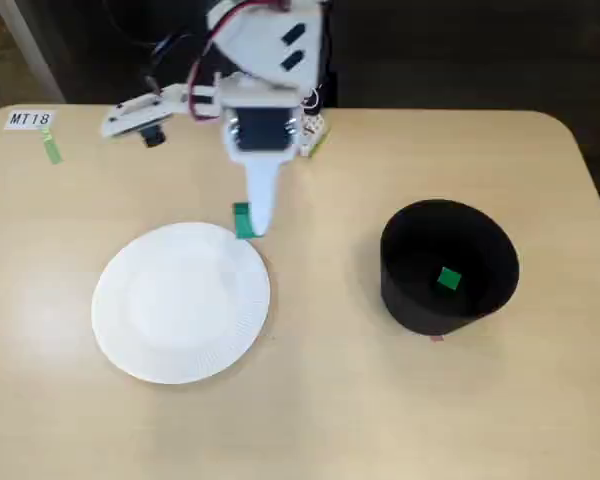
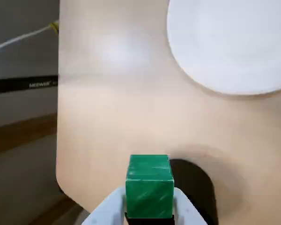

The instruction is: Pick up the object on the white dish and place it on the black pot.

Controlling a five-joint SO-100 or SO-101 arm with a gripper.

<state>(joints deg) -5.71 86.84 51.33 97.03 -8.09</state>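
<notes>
Two green cubes showed: one lay inside the black pot (image 1: 448, 265), while the pincer (image 1: 252, 222) pinched the object (image 2: 150, 186) just beyond the white dish (image 1: 180, 302). It probably needed lifting clear, then carrying right over the pot's rim.

Pale wooden table (image 1: 380, 420) against dark surroundings

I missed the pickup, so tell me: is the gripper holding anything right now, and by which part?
Yes. The gripper holds a green cube, pinched by its two opposite side faces near the bottom, with the top face clear. The white plate is bare.
</notes>
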